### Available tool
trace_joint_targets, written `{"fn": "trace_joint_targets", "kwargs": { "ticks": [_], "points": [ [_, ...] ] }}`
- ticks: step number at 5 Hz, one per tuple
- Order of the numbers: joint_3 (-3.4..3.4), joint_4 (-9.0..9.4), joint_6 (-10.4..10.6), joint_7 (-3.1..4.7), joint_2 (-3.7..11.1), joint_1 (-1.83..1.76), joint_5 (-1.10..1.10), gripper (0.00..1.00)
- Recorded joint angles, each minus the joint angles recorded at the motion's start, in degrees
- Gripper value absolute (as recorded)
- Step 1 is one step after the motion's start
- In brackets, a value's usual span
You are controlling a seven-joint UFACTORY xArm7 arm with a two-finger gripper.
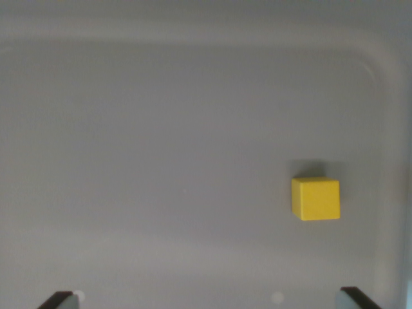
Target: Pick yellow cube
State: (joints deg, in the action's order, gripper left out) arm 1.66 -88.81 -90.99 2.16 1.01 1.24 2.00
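A small yellow cube [315, 199] rests on a flat grey tray surface [161, 161], toward the wrist view's right and a little below the middle. The two dark fingertips [56, 300] of my gripper [206, 301] poke in at the bottom corners of the picture, far apart, so the gripper is open with nothing between them. The cube lies above the right fingertip in the picture, inside the span of the fingers but well clear of both.
The tray has a raised rim [380, 71] curving along the top and the wrist view's right side. Two small pale spots [277, 297] show on the surface near the bottom edge.
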Motion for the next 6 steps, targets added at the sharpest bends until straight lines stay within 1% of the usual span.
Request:
{"fn": "trace_joint_targets", "kwargs": {
  "ticks": [3,5,6],
  "points": [
    [0.0,0.0,0.0,0.0,0.0,0.0,0.0,0.0],
    [-0.04,0.15,0.25,0.12,0.12,0.06,-0.03,0.0],
    [-0.13,0.54,0.89,0.43,0.42,0.21,-0.09,0.0]
  ]
}}
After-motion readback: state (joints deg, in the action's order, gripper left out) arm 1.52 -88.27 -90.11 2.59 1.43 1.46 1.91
